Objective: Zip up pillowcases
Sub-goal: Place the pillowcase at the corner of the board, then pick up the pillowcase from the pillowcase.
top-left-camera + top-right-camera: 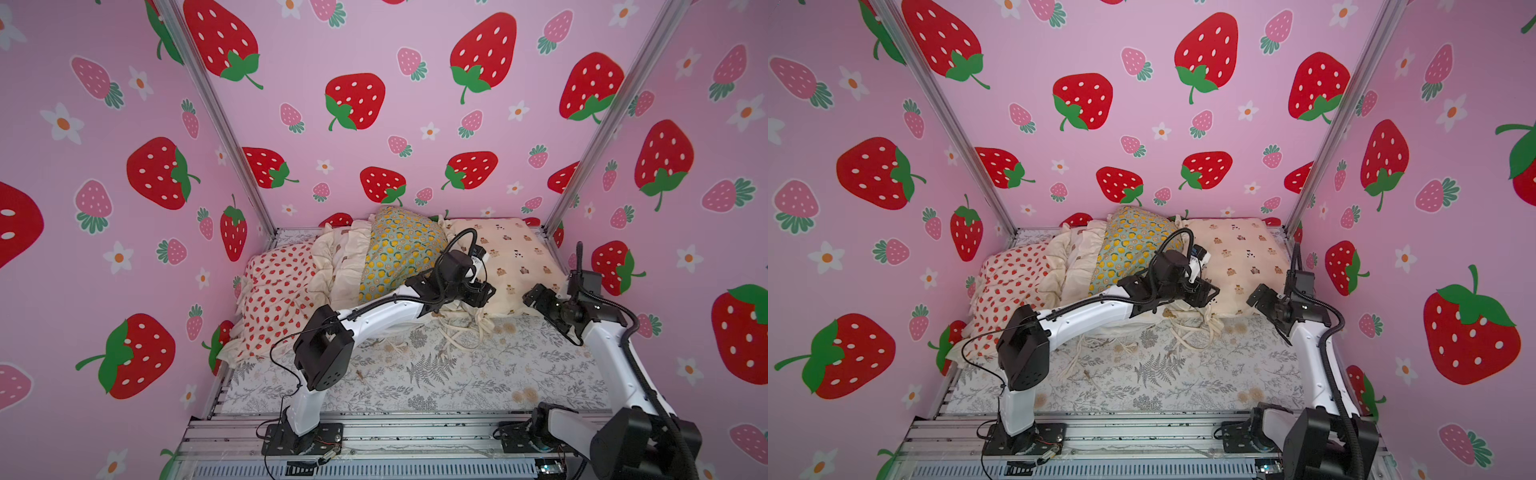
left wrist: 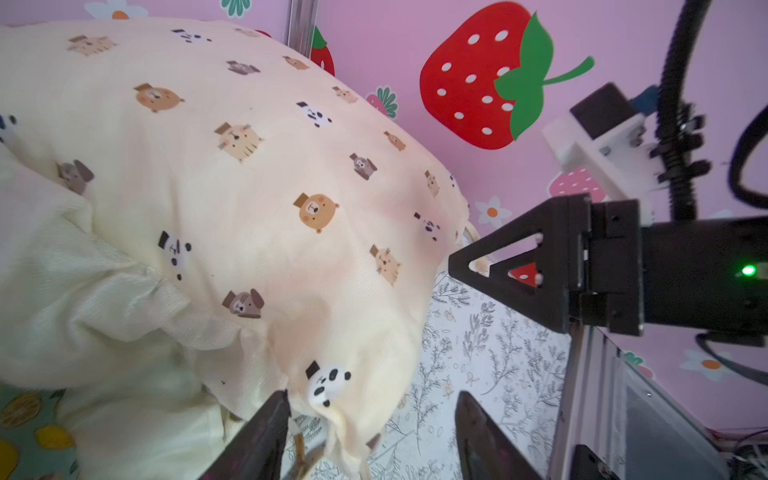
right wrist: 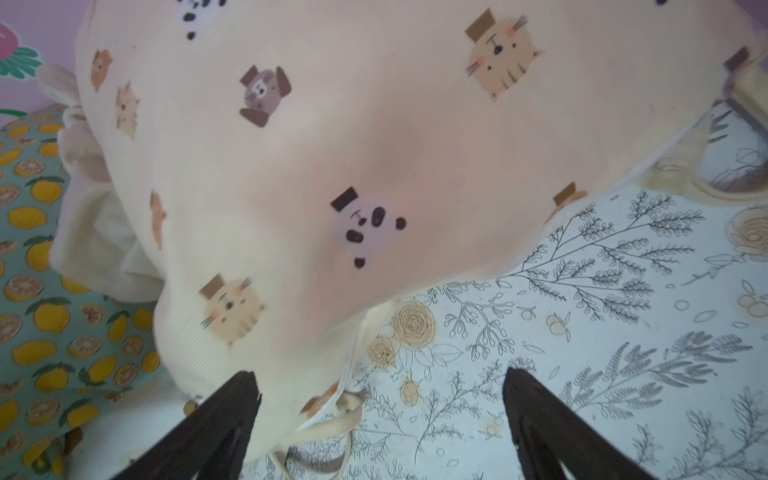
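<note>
A grey fern-print sheet (image 1: 457, 374) covers the bench, with bare aluminium rails (image 1: 395, 436) along its near edge. Four filled pillowcases crowd its far side in a row: the strawberry-print pillowcase (image 1: 274, 299), the ruffled bear-face pillowcase (image 1: 338, 266), the lemon-print pillowcase (image 1: 399, 253) and the cream animal-face pillowcase (image 1: 515, 262). Loose cream ties (image 1: 457, 328) trail onto the sheet.

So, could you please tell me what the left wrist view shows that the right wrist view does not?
Only the left wrist view shows the open left gripper and a big red strawberry on the wall. Only the right wrist view clearly shows yellow roses printed on the sheet. Both show the open right gripper, the cream animal-print pillowcase, the lemon pillowcase, the fern sheet and some pink wall.
</note>
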### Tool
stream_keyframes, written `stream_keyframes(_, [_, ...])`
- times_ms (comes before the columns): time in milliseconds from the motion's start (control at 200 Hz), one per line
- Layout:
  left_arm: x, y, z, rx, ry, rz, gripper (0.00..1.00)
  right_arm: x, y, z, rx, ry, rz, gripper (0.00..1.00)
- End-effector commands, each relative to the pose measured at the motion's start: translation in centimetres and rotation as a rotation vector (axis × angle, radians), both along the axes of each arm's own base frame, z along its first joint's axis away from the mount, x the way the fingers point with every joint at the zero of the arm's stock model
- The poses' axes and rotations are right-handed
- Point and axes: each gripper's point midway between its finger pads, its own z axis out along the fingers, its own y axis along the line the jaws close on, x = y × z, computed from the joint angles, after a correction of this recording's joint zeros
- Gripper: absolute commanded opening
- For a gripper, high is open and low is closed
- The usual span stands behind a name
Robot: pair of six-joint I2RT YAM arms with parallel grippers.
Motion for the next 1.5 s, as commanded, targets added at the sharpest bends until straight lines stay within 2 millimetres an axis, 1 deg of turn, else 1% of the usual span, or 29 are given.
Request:
stream_keyframes(0, [-0.1, 3.6, 1.9, -0.008, 0.003, 0.069, 0.7, -3.2, 1.3, 0.2, -0.022, 0.052, 0.07, 1.0])
stream_keyframes(50, [0.1, 5.5, 2.4, -0.013, 0.018, 0.101, 0.73, -3.3, 2.4, 1.1, -0.03, 0.034, 0.118, 1.0])
stream_keyframes(60, [0.1, 5.8, 2.5, -0.013, 0.022, 0.107, 0.73, -3.6, 2.6, 1.0, -0.031, 0.05, 0.129, 1.0])
stream_keyframes(90, [0.3, 7.1, 2.7, -0.011, 0.032, 0.131, 0.74, -3.8, 3.3, 1.2, -0.041, 0.054, 0.16, 1.0])
stream_keyframes(150, [1.4, 10.1, 2.8, 0.006, 0.038, 0.217, 0.75, -4.0, 4.8, 1.7, -0.062, 0.06, 0.22, 1.0])
stream_keyframes(270, [2.7, 15.3, 2.5, 0.021, 0.062, 0.346, 0.75, -3.2, 8.8, 3.0, -0.029, 0.009, 0.333, 1.0])
stream_keyframes(310, [3.1, 17.2, 2.1, 0.038, 0.075, 0.4, 0.75, -3.1, 9.7, 3.0, -0.042, 0.015, 0.363, 1.0])
stream_keyframes(365, [3.9, 20.2, 1.3, 0.066, 0.099, 0.483, 0.75, -2.7, 10.5, 2.8, -0.066, 0.027, 0.389, 1.0])
stream_keyframes(390, [4.2, 21.4, 0.9, 0.073, 0.11, 0.517, 0.75, -2.1, 11.0, 3.0, -0.065, 0.006, 0.396, 1.0])
stream_keyframes(505, [5.3, 26.9, -0.7, 0.088, 0.171, 0.674, 0.75, -1.0, 13.0, 2.8, -0.029, -0.009, 0.431, 1.0])
stream_keyframes(565, [5.3, 29.0, -1.7, 0.1, 0.194, 0.73, 0.75, -0.8, 13.8, 2.8, -0.044, -0.012, 0.451, 1.0])
stream_keyframes(630, [5.5, 30.4, -2.8, 0.1, 0.213, 0.765, 0.75, -0.6, 14.4, 2.5, -0.062, -0.007, 0.467, 1.0])
stream_keyframes(755, [6.3, 31.6, -5.6, 0.099, 0.295, 0.789, 0.75, -0.4, 15.0, 1.4, -0.053, 0.023, 0.483, 1.0])
stream_keyframes(870, [6.7, 32.5, -7.7, 0.148, 0.311, 0.838, 0.75, -0.4, 15.5, 1.2, -0.054, 0.014, 0.492, 1.0])
stream_keyframes(910, [6.9, 32.2, -8.3, 0.135, 0.322, 0.83, 0.74, -0.4, 15.5, 1.1, -0.059, 0.016, 0.491, 1.0])
stream_keyframes(996, [7.3, 30.4, -9.3, 0.102, 0.373, 0.769, 0.71, -0.3, 15.4, 0.8, -0.069, 0.024, 0.49, 1.0])
stream_keyframes(1041, [7.4, 29.6, -9.7, 0.098, 0.392, 0.747, 0.66, -0.3, 15.5, 0.7, -0.069, 0.026, 0.489, 1.0])
stream_keyframes(1106, [7.6, 29.1, -10.1, 0.08, 0.405, 0.738, 0.59, -0.2, 15.7, 0.4, -0.066, 0.028, 0.489, 1.0])
stream_keyframes(1161, [7.8, 28.7, -10.0, 0.05, 0.405, 0.729, 0.54, -0.1, 16.0, 0.3, -0.063, 0.028, 0.492, 1.0])
stream_keyframes(1211, [7.8, 28.8, -9.8, 0.043, 0.397, 0.733, 0.45, 0.2, 16.4, 0.3, -0.056, 0.022, 0.494, 1.0])
stream_keyframes(1241, [7.9, 28.6, -9.4, 0.03, 0.388, 0.727, 0.41, 0.3, 16.8, 0.3, -0.052, 0.018, 0.498, 1.0])
stream_keyframes(1291, [8.0, 28.4, -8.8, 0.009, 0.375, 0.723, 0.31, 0.7, 17.5, 0.5, -0.055, 0.003, 0.506, 0.99])
stream_keyframes(1316, [8.1, 28.4, -8.3, -0.005, 0.367, 0.724, 0.27, 0.9, 17.8, 0.5, -0.065, -0.001, 0.515, 1.0])
stream_keyframes(1356, [8.0, 27.7, -7.5, -0.035, 0.37, 0.691, 0.23, 1.4, 18.2, 0.5, -0.092, -0.01, 0.527, 1.0])
stream_keyframes(1421, [8.1, 27.4, -5.8, -0.071, 0.35, 0.673, 0.12, 2.1, 18.7, 0.2, -0.119, -0.009, 0.542, 1.0])
stream_keyframes(1481, [8.1, 27.0, -4.1, -0.108, 0.333, 0.654, 0.07, 2.8, 19.5, -0.1, -0.14, -0.021, 0.562, 0.98])
stream_keyframes(1496, [8.2, 26.9, -3.7, -0.117, 0.328, 0.652, 0.02, 2.9, 19.8, -0.2, -0.143, -0.023, 0.57, 0.98])
